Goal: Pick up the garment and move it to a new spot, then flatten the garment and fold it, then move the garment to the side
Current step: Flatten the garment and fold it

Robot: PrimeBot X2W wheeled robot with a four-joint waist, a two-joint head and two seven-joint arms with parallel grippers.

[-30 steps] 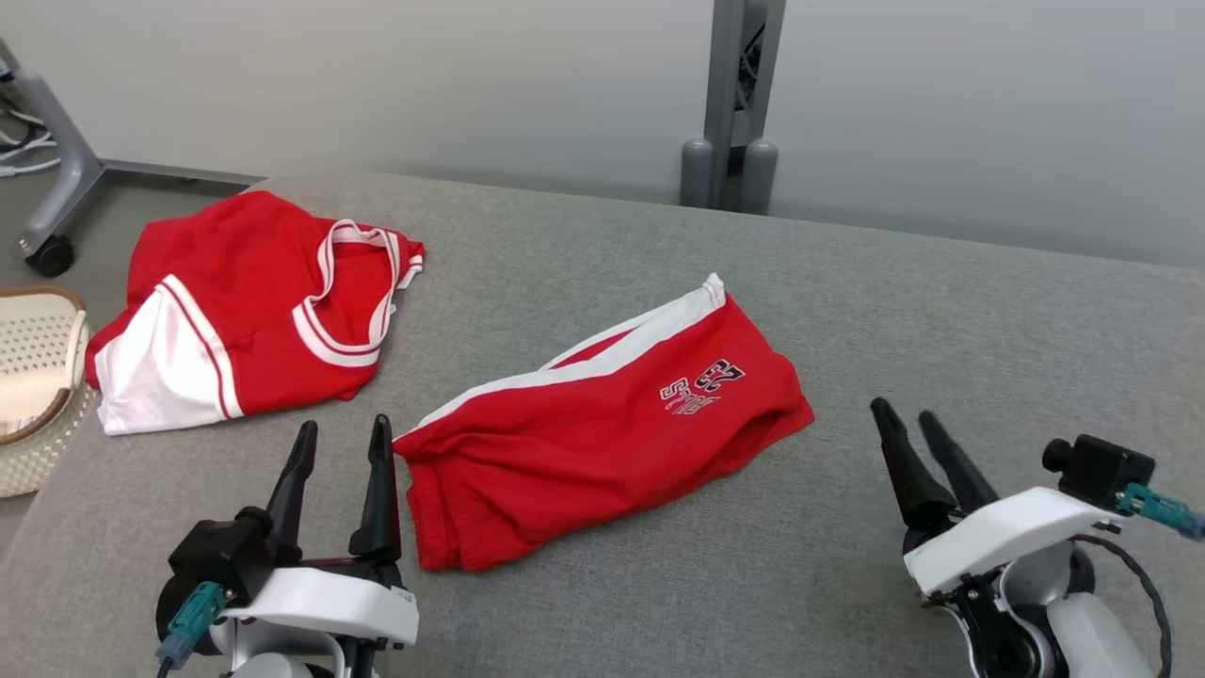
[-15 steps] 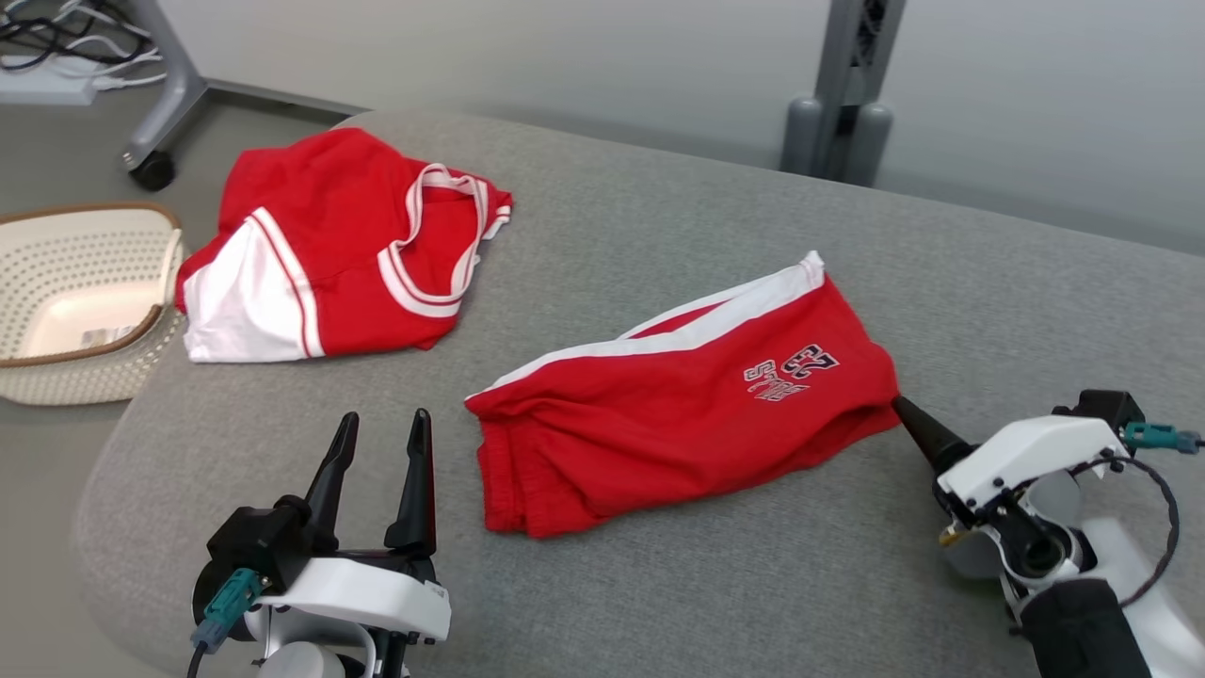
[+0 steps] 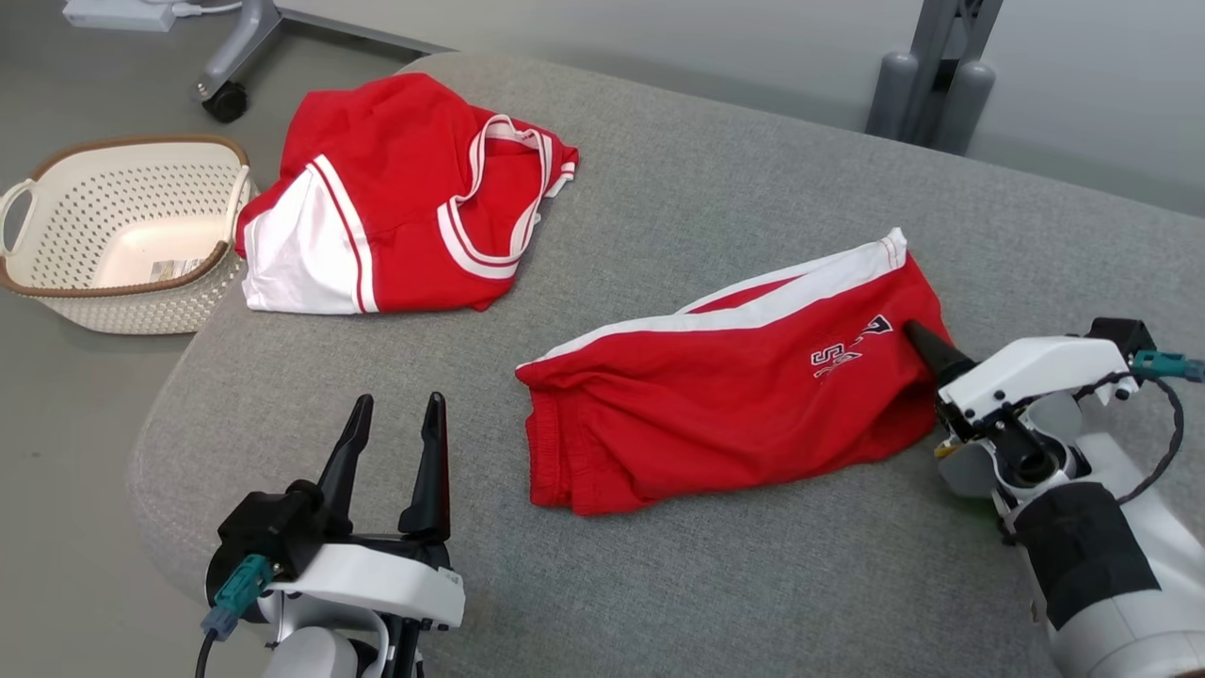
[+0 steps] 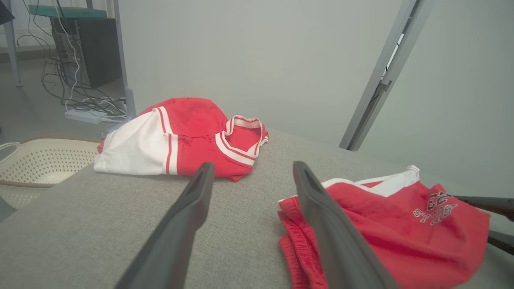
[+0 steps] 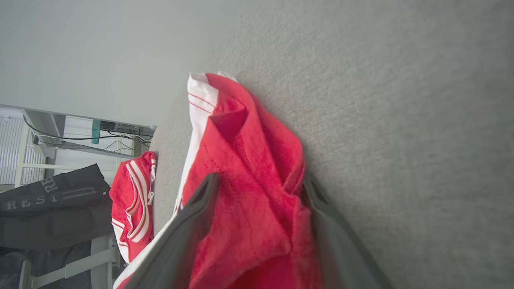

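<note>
We take the red shorts to be the garment in hand. They lie loosely flat in the middle of the grey padded surface, with the waistband toward 7 o'clock and the leg end toward 2 o'clock. The right gripper sits at the 3 o'clock side of the shorts. Its fingers are spread wide around a bunched ridge of the leg cloth but not clamped on it, and one dark finger ends just beside the printed lettering. We cannot tell whether the other finger lies under the fabric or just beside its edge. The left gripper hovers apart from the shorts at about 8 o'clock of them, its fingers parted and holding nothing. A red and white jersey lies at 10 o'clock, well apart, and a pale basket stands off the surface beyond it. We judge the step to be the first pickup. To do it well, we want the right fingers to close only once the ridge sits deep between them, past the hem stitching, so that both layers are caught and not just the top one. We keep the lower finger flat along the surface so it slides under and does not push the cloth away. The left gripper then needs to cross to the waistband and take a similar bite, so the shorts lift level and do not hang from one corner. Lifting clear before travelling should keep the cloth from dragging into the jersey.
</note>
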